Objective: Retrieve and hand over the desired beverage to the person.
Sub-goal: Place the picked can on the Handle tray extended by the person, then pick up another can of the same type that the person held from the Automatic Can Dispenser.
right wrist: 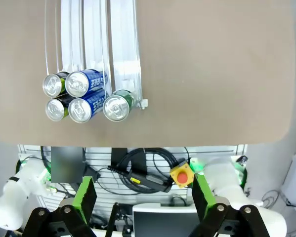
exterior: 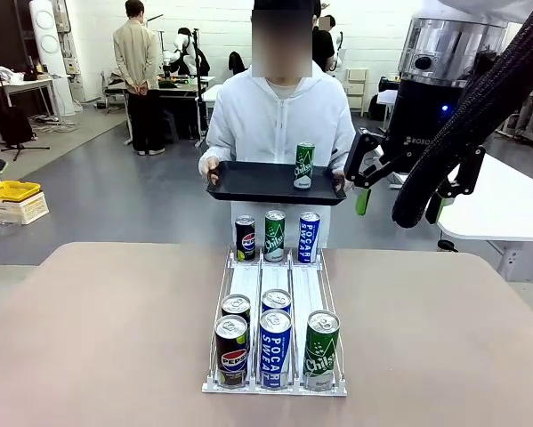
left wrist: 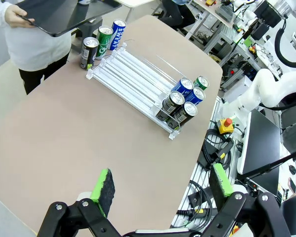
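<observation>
Front view: a green Chilsung can (exterior: 303, 166) stands on the person's (exterior: 279, 116) black tray (exterior: 248, 184); right hand (exterior: 400, 205) and left hand (left wrist: 162, 181) both released, empty. Handover looks done.

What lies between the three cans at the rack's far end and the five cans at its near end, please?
Only bare lanes of the rack lie between the far cans and the near cans, as the front view shows.
</observation>
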`<state>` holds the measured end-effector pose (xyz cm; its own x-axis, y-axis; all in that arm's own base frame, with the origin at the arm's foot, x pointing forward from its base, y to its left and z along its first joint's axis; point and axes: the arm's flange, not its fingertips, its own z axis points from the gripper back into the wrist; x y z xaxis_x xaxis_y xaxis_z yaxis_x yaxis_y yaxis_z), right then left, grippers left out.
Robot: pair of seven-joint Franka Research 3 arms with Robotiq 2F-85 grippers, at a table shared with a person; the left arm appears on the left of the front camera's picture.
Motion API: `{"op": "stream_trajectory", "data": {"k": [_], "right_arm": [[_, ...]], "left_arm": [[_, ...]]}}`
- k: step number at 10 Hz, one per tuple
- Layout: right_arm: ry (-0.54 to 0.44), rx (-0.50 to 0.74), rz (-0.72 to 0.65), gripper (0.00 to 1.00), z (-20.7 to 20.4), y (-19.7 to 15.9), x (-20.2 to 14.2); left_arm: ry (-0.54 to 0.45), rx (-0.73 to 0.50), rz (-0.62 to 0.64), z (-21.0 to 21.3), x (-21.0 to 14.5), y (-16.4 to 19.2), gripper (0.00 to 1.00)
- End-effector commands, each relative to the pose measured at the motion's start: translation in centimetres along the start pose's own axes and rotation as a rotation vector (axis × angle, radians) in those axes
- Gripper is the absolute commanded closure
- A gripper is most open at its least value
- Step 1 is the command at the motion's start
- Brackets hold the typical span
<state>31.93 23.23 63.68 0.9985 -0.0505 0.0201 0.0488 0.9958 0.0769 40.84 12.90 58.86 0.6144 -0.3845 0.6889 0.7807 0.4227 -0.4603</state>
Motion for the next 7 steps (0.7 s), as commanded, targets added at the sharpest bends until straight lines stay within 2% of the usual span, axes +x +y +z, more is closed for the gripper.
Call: {"op": "stream_trajectory", "data": {"k": [1,7], "right_arm": [[0.007,-0.002,0.007,0.0,0.03,-0.01,0.07],[0.007,-0.002,0.007,0.0,0.03,-0.01,0.07]], "left_arm": [[-0.007,-0.008,0.0,0.22,0.21,-0.2,0.0],[-0.007,-0.008,0.0,0.22,0.21,-0.2,0.0]]}}
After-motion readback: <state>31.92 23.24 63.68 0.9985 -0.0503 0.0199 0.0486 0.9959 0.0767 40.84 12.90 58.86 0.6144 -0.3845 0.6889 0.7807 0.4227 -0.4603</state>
